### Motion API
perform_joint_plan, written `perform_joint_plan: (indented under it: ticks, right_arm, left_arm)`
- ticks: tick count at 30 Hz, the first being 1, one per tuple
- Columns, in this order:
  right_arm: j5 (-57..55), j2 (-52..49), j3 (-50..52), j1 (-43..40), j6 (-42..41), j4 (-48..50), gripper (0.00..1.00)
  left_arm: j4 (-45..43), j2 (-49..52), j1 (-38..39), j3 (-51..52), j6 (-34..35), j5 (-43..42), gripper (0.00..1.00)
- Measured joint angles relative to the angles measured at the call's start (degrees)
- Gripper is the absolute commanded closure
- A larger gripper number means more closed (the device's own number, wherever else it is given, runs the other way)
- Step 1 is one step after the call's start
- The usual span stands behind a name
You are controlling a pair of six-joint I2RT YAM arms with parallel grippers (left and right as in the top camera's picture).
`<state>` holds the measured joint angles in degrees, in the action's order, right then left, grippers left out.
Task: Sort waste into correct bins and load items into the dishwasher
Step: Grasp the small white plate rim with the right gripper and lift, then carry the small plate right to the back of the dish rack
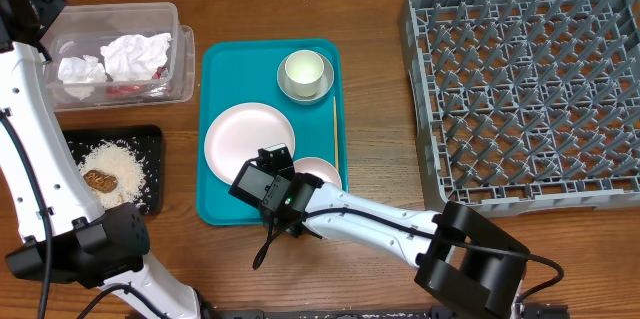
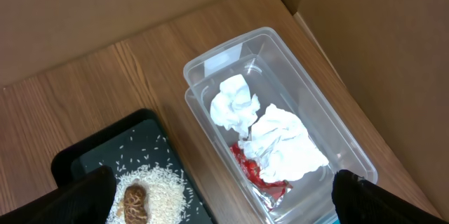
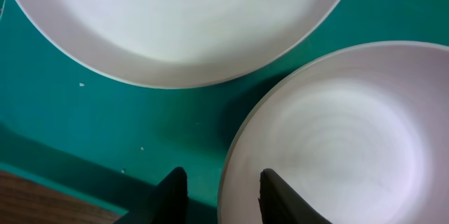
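Overhead view gives the whole layout. A wooden table point(image 1: 380, 19) has a teal tray point(image 1: 218, 204) in the middle. At the right is a square grey plastic dish rack point(image 1: 530, 89) with a grid floor and rows of upright pegs.

On the teal tray:
- The large plate point(image 1: 250, 137) is round, smooth and pale pink-white.
- The small plate point(image 1: 322, 171) lies just beside it toward the near right corner, partly covered by the right gripper point(image 1: 272, 191).
- A white cup point(image 1: 305, 67) stands in a shallow round bowl point(image 1: 287, 87) at the far end.
- A thin wooden stick point(image 1: 334, 129) lies along the right edge.

Left of the tray, a clear tub point(image 1: 165, 14) holds two crumpled white napkins point(image 1: 135, 54) and a red wrapper point(image 1: 125, 88). Nearer is a black tray point(image 1: 148, 135) with a loose heap of rice crumbs point(image 1: 125, 159) and a brown biscuit piece point(image 1: 99, 179) on the heap.

Overhead hides both sets of fingers; the wrist views show them. In the right wrist view two dark fingers point(image 3: 172, 196) are parted and straddle the small plate's rim. One sits over the plate, the other over the teal. The jaws are not clamped, and I cannot tell if they touch the rim. The same view shows both plates glossy with faint concentric rings, and tiny white specks on the teal.

In the left wrist view the left gripper point(image 2: 223, 182) is spread wide and holds nothing, its dark tips at the bottom corners. It hangs over the tub and black tray. This view shows more clearly the tub's rounded corners, the shiny crinkled wrapper tucked under a napkin, and the brown cardboard walls point(image 2: 365, 34) by the table.
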<state>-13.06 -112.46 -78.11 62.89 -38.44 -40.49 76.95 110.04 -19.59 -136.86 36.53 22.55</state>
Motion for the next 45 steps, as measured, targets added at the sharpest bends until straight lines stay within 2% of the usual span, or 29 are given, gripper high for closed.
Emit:
perform_joint_plan:
  ticks: [3, 7, 12, 16, 21, 26, 31, 39, 45]
  right_arm:
    - [-0.02, 0.00, 0.04, -0.02, -0.35, -0.04, 0.65]
    - [-0.02, 0.00, 0.11, 0.00, -0.44, -0.07, 0.73]
    - [0.00, 0.00, 0.11, 0.00, -0.57, -0.07, 0.73]
    - [0.02, 0.00, 0.11, 0.00, -0.46, -0.24, 0.79]
    - [0.13, 0.00, 0.11, 0.00, -0.57, -0.55, 0.80]
    - [0.15, 0.00, 0.11, -0.02, -0.46, -0.74, 0.92]
    - [-0.04, 0.00, 0.09, 0.00, -0.52, -1.18, 0.94]
    - [-0.42, 0.00, -5.11, -0.17, -0.35, -7.80, 0.96]
    - [-0.28, 0.13, -13.75, -1.77, -0.33, -16.72, 0.96]
  left_arm:
    - [0.00, 0.00, 0.00, 0.00, 0.00, 0.00, 0.00]
    - [0.00, 0.00, 0.00, 0.00, 0.00, 0.00, 0.00]
    - [0.00, 0.00, 0.00, 0.00, 0.00, 0.00, 0.00]
    - [0.00, 0.00, 0.00, 0.00, 0.00, 0.00, 0.00]
    - [0.00, 0.00, 0.00, 0.00, 0.00, 0.00, 0.00]
    - [0.00, 0.00, 0.00, 0.00, 0.00, 0.00, 0.00]
    - [0.00, 0.00, 0.00, 0.00, 0.00, 0.00, 0.00]
    - [0.00, 0.00, 0.00, 0.00, 0.00, 0.00, 0.00]
    - [-0.02, 0.00, 0.00, 0.00, 0.00, 0.00, 0.00]
